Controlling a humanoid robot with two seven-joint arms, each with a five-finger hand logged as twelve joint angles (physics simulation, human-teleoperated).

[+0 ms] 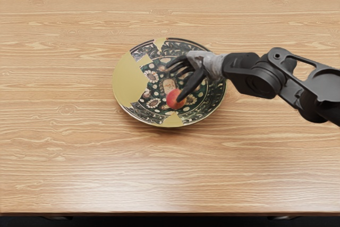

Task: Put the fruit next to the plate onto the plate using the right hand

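Looking down at a slant onto a light wooden table (64, 158), its grain running from side to side. Near the middle sits a round, shallow plate (127, 81). It is dark green with small cream flowers and a dark patterned border, and it has plain yellow patches on its left side and at its top and bottom rim.

My right arm (276, 75), dark grey and jointed, comes in from the right edge and reaches over the plate's right rim. My right hand (187, 73) hangs over the middle of the plate with its dark fingers (192, 83) spread apart, gripping nothing. Some fingers point left. A longer one slants down and to the left, and its tip ends at the top edge of the fruit (174, 100). I cannot tell whether that tip touches the fruit or only stands above it.

The fruit is small, round and red. It lies on the plate, inside the patterned part, a little to the near side of the centre.
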